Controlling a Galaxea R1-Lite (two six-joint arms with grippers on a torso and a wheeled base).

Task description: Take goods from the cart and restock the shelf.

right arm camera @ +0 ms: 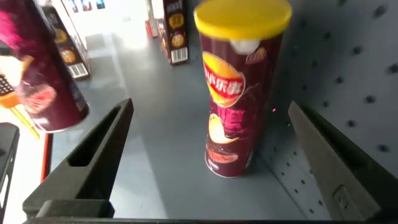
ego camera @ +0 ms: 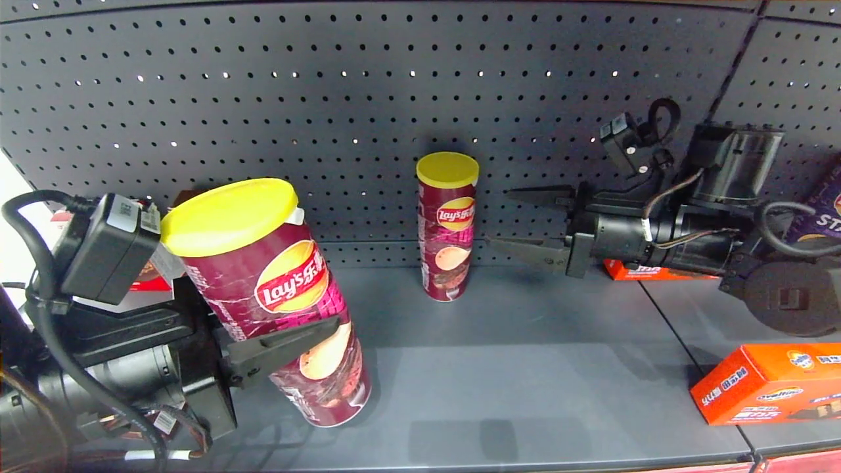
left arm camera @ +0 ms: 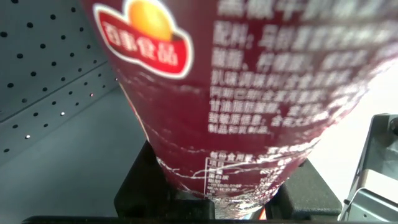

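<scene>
A maroon chip can (ego camera: pixel 282 295) with a yellow lid hangs tilted over the left front of the grey shelf (ego camera: pixel 525 381), its base at the shelf surface. My left gripper (ego camera: pixel 289 328) is shut on its lower body; the can's printed side (left arm camera: pixel 249 93) shows close up in the left wrist view. A second, matching can (ego camera: pixel 448 230) stands upright at the back against the pegboard. My right gripper (ego camera: pixel 502 218) is open just to the right of it, fingers pointing at it and apart from it. In the right wrist view the standing can (right arm camera: pixel 239 93) is beyond the open gripper (right arm camera: pixel 208 109), and the held can (right arm camera: pixel 43 74) is farther off.
The pegboard wall (ego camera: pixel 328 98) backs the shelf. Orange boxes lie at the right front (ego camera: pixel 769 384) and under my right arm (ego camera: pixel 637 270). A purple package (ego camera: pixel 821 210) stands at the far right. A red-and-white box (ego camera: pixel 148 276) sits behind my left gripper.
</scene>
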